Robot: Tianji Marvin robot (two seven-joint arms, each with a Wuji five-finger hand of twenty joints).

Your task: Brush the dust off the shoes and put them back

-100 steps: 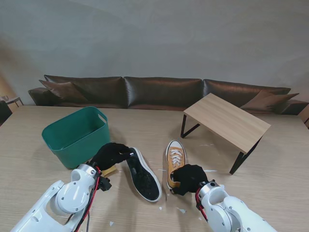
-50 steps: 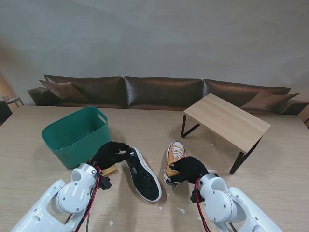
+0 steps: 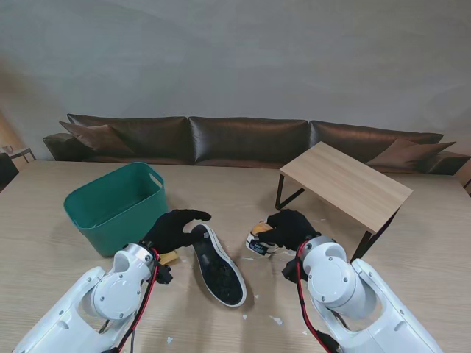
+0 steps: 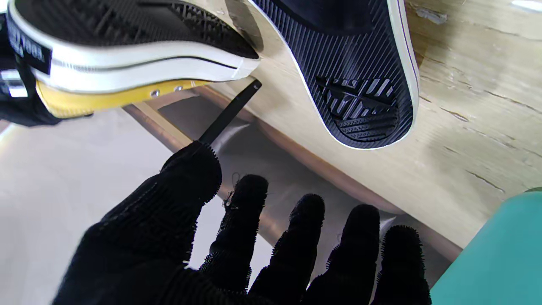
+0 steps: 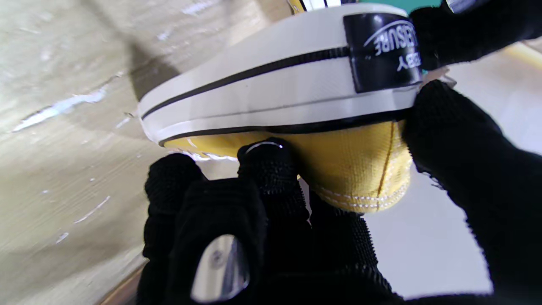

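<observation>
- Right hand grips yellow shoe at the heel, lifted off the table, sole tipped sideways, toe pointing away from me
- Left hand spread wide, holds nothing; hovers at 10 o'clock of the second shoe, which lies sole-up, long axis 11 to 5 o'clock
- Judgement: left hand is nearer the lifted shoe's toe; brush not identifiable

Green tub, side table, brown sofa.
</observation>
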